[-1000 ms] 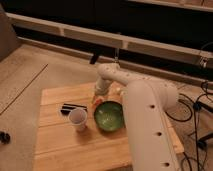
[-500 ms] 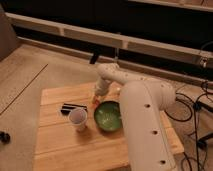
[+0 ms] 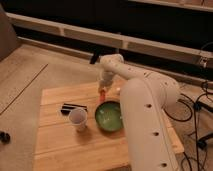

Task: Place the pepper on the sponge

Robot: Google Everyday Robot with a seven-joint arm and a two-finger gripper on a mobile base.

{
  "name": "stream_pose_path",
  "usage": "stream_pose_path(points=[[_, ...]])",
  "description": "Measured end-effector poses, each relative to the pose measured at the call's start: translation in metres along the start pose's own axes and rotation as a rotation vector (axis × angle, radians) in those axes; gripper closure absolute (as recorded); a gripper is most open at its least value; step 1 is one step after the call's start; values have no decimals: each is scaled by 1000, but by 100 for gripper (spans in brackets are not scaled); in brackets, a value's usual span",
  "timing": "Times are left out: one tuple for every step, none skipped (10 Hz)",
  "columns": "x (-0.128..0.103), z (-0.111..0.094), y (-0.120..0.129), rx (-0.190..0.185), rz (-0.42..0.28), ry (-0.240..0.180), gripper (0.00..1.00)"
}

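Note:
My gripper [image 3: 102, 90] hangs over the far middle of the wooden table [image 3: 55, 145], at the end of the white arm that reaches in from the lower right. It is shut on the pepper [image 3: 102, 94], a small orange-red sliver pointing down from its tip just above the wood. The pepper sits just beyond the far rim of the green bowl [image 3: 109, 116]. The sponge is not visible; the arm may be covering it.
A white cup [image 3: 77, 119] stands left of the bowl, with a flat black object [image 3: 71, 107] behind it. A pale patch [image 3: 119, 90] lies right of the gripper. Cables trail on the floor at the right, and a dark wall runs behind the table.
The gripper has shifted slightly up and toward the far side with the pepper at its tip. Bowl, cup and black object stay where they were.

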Motion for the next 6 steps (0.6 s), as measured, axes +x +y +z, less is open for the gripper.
stream_pose_path(points=[[-8, -13, -8, 23, 3, -30, 100], [-16, -32, -20, 53, 11, -66, 100], [-19, -48, -30, 79, 22, -93, 100], [-15, -66, -42, 113, 37, -114, 100], [-4, -83, -56, 150, 59, -125, 100], [17, -100, -72, 190, 93, -128, 100]])
